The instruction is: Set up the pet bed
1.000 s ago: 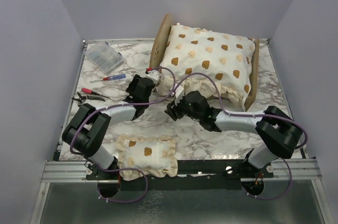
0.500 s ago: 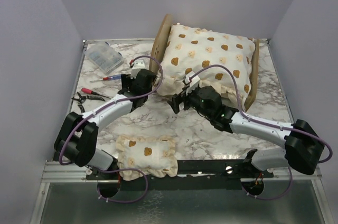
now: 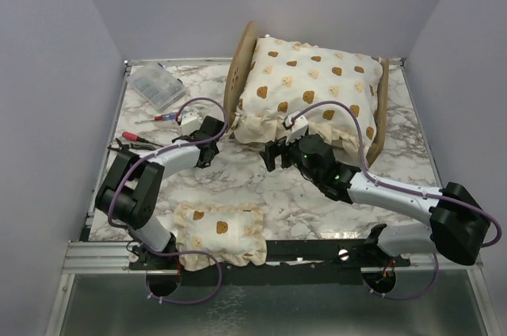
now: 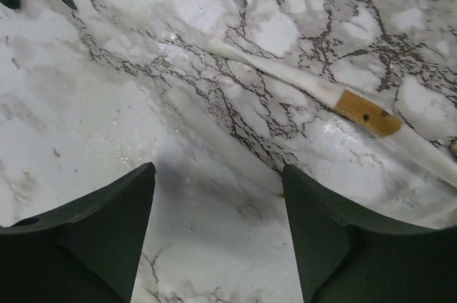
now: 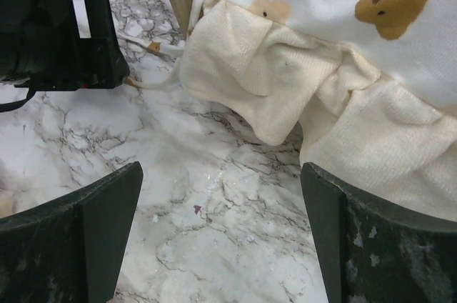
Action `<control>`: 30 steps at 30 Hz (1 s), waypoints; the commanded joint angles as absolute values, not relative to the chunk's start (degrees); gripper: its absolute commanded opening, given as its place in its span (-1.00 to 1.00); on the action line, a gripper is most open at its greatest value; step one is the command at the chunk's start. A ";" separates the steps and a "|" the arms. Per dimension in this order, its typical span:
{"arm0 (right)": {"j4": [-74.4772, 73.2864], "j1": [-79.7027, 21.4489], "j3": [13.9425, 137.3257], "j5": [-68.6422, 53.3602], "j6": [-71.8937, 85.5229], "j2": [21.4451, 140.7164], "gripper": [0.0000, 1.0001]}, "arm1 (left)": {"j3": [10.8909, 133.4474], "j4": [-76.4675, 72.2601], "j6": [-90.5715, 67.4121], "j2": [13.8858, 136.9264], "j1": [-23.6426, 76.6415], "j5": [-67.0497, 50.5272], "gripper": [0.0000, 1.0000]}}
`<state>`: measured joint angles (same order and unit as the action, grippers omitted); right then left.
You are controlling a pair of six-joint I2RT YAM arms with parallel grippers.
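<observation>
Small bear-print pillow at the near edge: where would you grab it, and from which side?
Probably the ruffled border on its far edge, pinched from above. The small bear-print pillow lies flat, its puffed middle is hard to pinch, and the left arm crowds its left side.

Cushion cream, brown bear print; table white-grey marble; pet bed pale wood.

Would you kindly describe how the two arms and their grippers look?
Both the left arm and right arm have silver-white links, black joint housings and a looping purple cable. The left gripper and right gripper carry dark, wedge-shaped fingers.
</observation>
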<state>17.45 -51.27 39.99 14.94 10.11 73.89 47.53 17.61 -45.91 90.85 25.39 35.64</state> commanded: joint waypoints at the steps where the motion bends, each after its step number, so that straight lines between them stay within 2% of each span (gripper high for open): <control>1: 17.75 -51.15 38.41 14.34 10.30 71.88 0.90 | 49.57 15.21 -51.03 95.01 24.52 32.67 0.39; 3: 17.56 -51.15 38.41 13.96 10.36 71.95 0.88 | 49.82 14.85 -51.77 96.79 24.52 32.22 0.28; 5: 17.47 -51.15 38.52 13.26 10.37 72.19 0.82 | 49.76 14.54 -52.33 98.39 24.55 31.87 0.10; 7: 17.34 -51.15 38.91 12.53 10.22 72.45 0.73 | 49.39 14.35 -52.81 99.32 24.52 31.36 -0.18; 10: 17.42 -51.15 40.53 11.48 10.18 73.57 0.58 | 47.67 13.34 -52.71 98.37 24.54 30.48 -0.80; 12: 17.41 -51.15 42.37 10.19 10.59 74.89 0.48 | 46.63 12.35 -51.66 96.32 24.52 30.13 -0.99; 18: 16.02 -51.15 52.24 5.70 15.86 82.79 0.19 | 43.06 8.80 -45.65 85.59 24.65 29.46 -1.00; 24: 13.53 -51.15 62.17 7.99 24.04 92.76 -0.13 | 39.50 4.11 -40.89 76.23 24.70 26.40 -1.00; 27: 13.06 -51.15 65.88 9.64 27.82 96.90 -0.26 | 36.85 0.41 -38.54 73.45 24.70 22.82 -1.00; 30: 12.29 -51.15 69.01 12.37 31.52 100.73 -0.30 | 34.88 -4.38 -36.00 71.82 24.70 20.13 -1.00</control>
